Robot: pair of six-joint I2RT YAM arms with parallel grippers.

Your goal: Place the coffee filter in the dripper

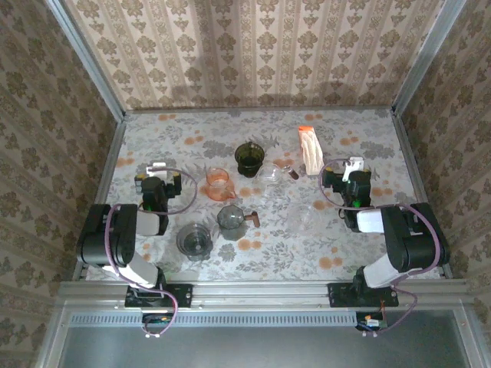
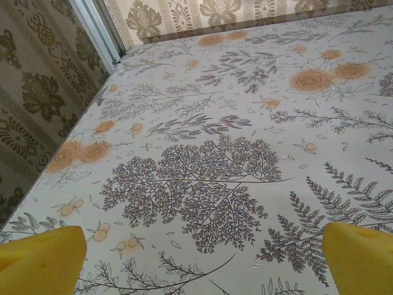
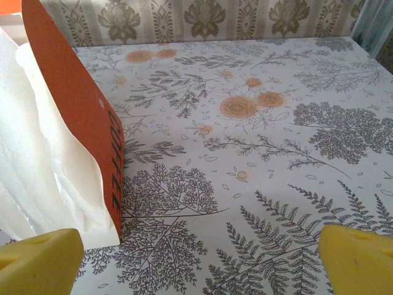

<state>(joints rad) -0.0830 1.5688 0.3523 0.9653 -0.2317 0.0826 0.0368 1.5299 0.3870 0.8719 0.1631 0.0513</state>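
The white coffee filters (image 3: 43, 172) stick out of an orange box (image 3: 80, 110) just ahead-left of the right gripper (image 3: 199, 261), whose jaws stand wide apart, empty. Further to its left are an orange vessel (image 1: 219, 184) and a dark green vessel (image 1: 250, 159); which is the dripper I cannot tell. The left gripper (image 2: 202, 261) is also spread wide over the flowered table (image 2: 202, 123).

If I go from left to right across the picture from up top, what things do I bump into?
Left tool → clear round glass cup → dark green glass cup → orange box of white paper filters → right tool.
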